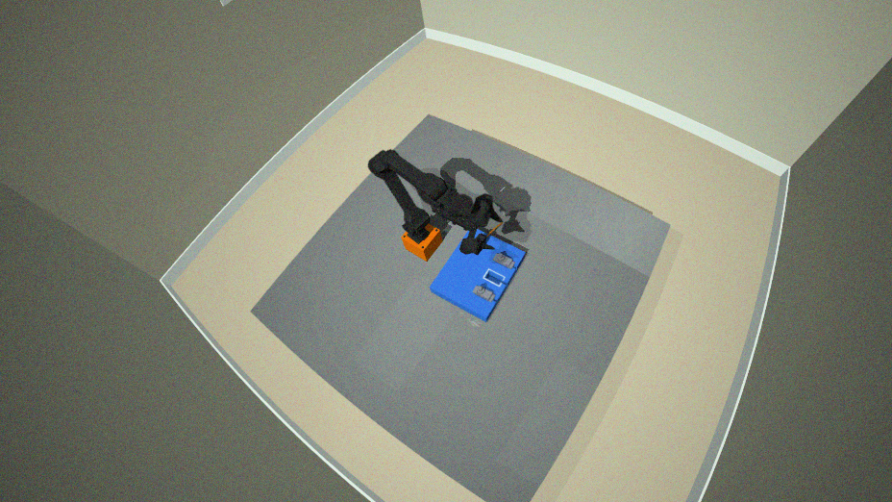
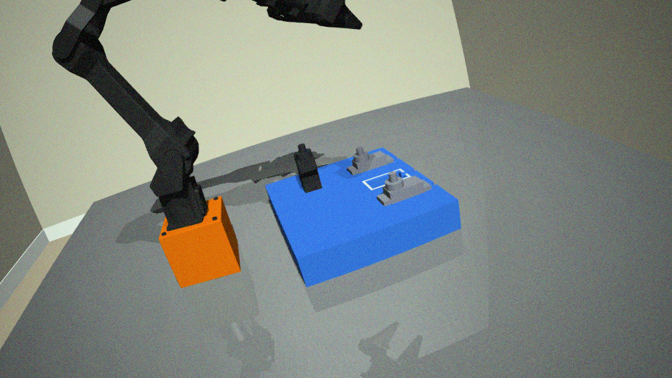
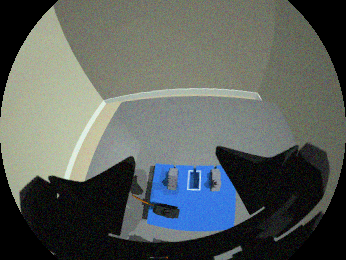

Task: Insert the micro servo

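One servo waiting on the deck

From the orange base [image 2: 199, 255], my arm reaches right; my end effector [image 2: 329, 14] hangs wide open and empty, high above the black servo [image 2: 308, 171] standing on the blue deck [image 2: 338, 225], apart from the white-outlined pocket [image 2: 376, 182] between two grey servos [image 2: 399, 187].

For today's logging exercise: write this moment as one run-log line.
phase: approach | gripper: open, empty, high above deck | servo: loose on deck | marked pocket: empty

In the exterior view the arm's upper part ran off the top edge, so the gripper [image 2: 329, 16] showed only partly. From above, the black servo [image 1: 472, 244] was too small to tell its cable from its body.
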You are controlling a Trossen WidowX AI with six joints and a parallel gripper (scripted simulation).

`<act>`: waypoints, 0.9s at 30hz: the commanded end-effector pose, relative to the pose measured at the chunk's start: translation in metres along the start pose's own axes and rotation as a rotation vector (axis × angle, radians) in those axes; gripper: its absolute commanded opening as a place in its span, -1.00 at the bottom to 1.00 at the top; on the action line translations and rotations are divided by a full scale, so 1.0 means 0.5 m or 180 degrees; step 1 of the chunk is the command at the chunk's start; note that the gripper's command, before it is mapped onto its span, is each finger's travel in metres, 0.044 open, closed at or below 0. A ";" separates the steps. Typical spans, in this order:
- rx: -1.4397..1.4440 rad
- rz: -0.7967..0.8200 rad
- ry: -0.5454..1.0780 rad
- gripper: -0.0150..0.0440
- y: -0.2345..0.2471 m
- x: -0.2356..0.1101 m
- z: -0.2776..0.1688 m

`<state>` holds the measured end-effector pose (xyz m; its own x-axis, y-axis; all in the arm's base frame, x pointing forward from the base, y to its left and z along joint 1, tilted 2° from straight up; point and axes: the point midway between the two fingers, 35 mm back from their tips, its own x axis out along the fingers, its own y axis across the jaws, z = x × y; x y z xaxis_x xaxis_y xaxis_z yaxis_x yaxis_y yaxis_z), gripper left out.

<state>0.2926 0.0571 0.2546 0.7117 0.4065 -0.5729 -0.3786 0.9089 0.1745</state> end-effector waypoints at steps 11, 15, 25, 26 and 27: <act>-0.0847 0.0193 0.0780 1.00 0.043 0.072 -0.091; -0.1131 0.0274 0.0998 1.00 0.057 0.086 -0.118; -0.1876 0.0517 0.1517 1.00 0.090 0.111 -0.186; -0.1956 0.0546 0.1571 1.00 0.093 0.113 -0.193; -0.2035 0.0576 0.1624 1.00 0.096 0.115 -0.201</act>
<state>0.2614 0.1114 0.1619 0.3590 0.3359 -0.8708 -0.7942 0.6000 -0.0960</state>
